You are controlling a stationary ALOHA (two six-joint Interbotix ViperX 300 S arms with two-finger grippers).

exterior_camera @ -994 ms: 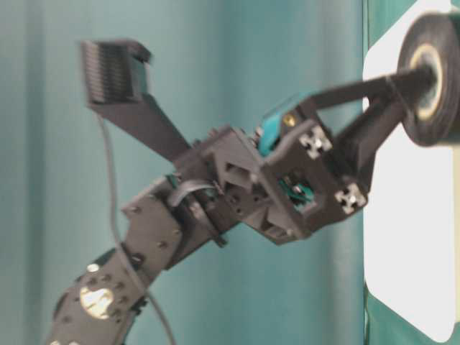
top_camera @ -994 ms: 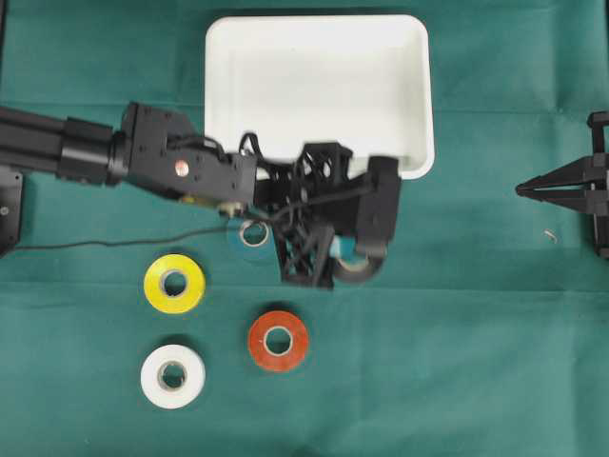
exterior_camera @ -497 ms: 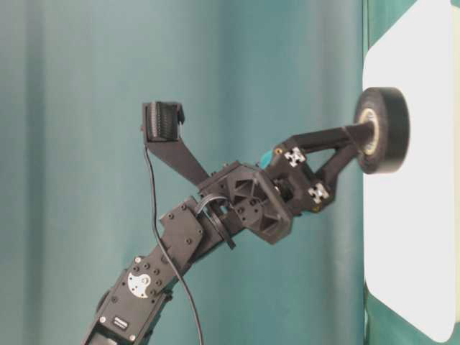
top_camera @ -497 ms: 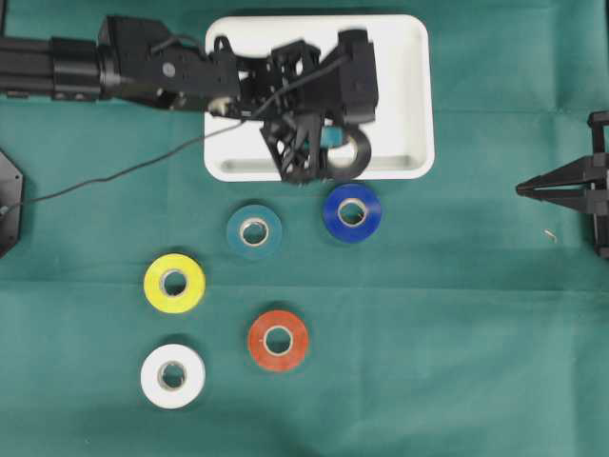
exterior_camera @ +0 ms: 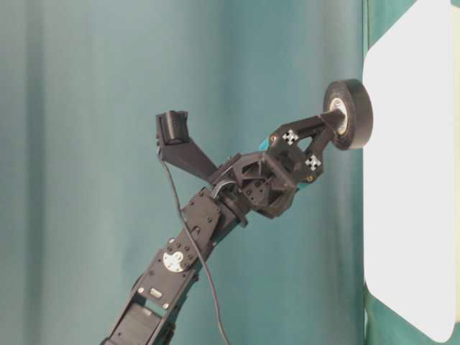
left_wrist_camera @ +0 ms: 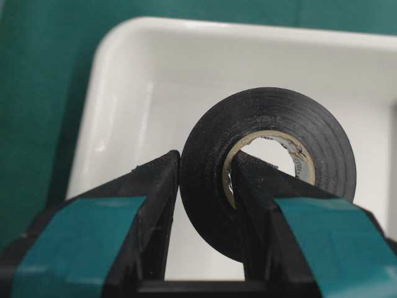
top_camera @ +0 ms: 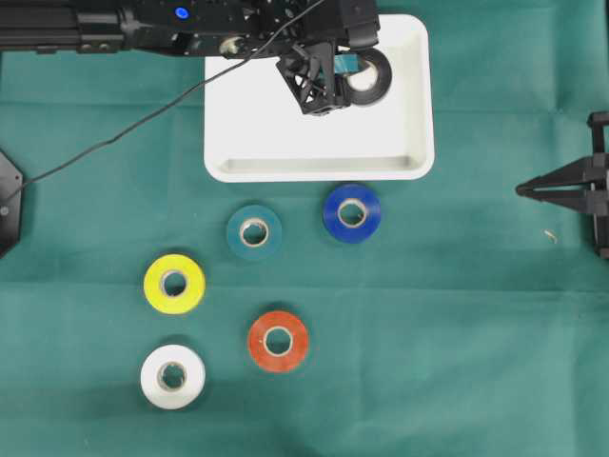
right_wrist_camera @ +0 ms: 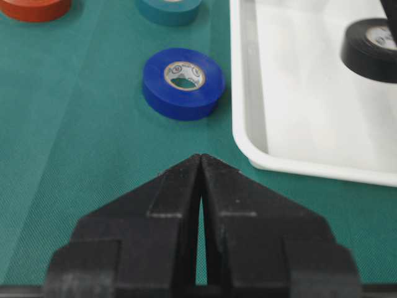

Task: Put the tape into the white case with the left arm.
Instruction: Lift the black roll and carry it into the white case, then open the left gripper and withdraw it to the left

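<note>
Bright even light, soft shadows, glare on white case (left_wrist_camera: pixel 124 81), near hand fingers (right_wrist_camera: pixel 180 205) blurred

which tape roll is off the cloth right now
The black tape roll: the left gripper holds it over the white case. The blue, teal, yellow, red and white rolls lie flat on the cloth.

Green cloth (top_camera: pixel 457 362) over the table

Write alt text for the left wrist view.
The left tool grips a black tape roll on edge, one teal-striped finger outside the roll and the other through its core, above the white case. Green cloth shows at left.
</note>
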